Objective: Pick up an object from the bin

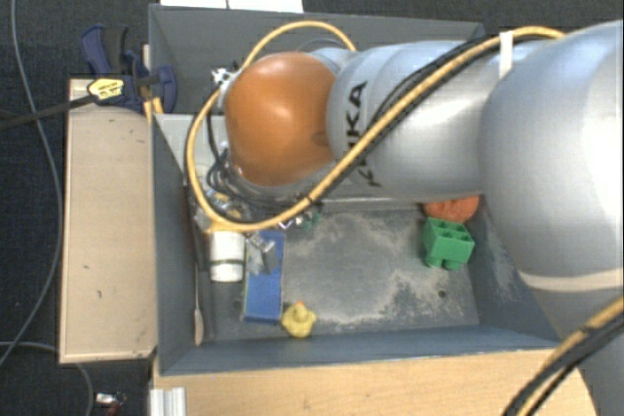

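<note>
Claw (253,253), spread impossible to tell, sits over a flat blue slab (263,295) beside a knobbly yellow lump (297,319).

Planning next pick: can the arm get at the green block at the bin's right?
Probably yes. The green block sits uncovered on bare bin floor, with only an orange thing close behind it. The arm reaches low at the bin's left, over the blue block, so it must shift right.

Green toy brick (448,243) sits over on the right, with an orange thing (453,208) just behind it, partly hidden. Little yellow lump (297,320) is lower left of those, well apart from both.
</note>
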### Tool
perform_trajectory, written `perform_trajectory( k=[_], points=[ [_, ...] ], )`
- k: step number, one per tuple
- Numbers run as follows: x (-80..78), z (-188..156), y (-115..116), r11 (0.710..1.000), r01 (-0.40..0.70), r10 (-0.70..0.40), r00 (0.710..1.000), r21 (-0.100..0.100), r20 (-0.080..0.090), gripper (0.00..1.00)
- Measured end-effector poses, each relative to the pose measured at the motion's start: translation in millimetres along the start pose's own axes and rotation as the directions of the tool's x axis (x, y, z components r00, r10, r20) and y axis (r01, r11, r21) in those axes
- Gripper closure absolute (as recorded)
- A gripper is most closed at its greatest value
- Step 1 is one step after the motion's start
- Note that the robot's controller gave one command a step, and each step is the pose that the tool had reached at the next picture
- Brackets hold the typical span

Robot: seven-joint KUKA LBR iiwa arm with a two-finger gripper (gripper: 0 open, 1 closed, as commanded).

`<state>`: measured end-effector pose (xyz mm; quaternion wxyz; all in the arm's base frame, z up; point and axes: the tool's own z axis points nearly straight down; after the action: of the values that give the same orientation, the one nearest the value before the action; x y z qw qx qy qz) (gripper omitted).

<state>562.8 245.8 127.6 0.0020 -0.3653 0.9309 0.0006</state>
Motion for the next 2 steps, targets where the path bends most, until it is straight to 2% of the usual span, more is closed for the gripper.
perform_trajectory(
  k=[1, 2],
  points=[
    [7.5, 39, -15, 0.937, 0.349, -0.349, 0.937, 0.004, 0.005, 0.0],
    [-20.8, 51, -10, 0.879, 0.476, -0.476, 0.879, 0.019, 0.013, 1.0]
  ],
)
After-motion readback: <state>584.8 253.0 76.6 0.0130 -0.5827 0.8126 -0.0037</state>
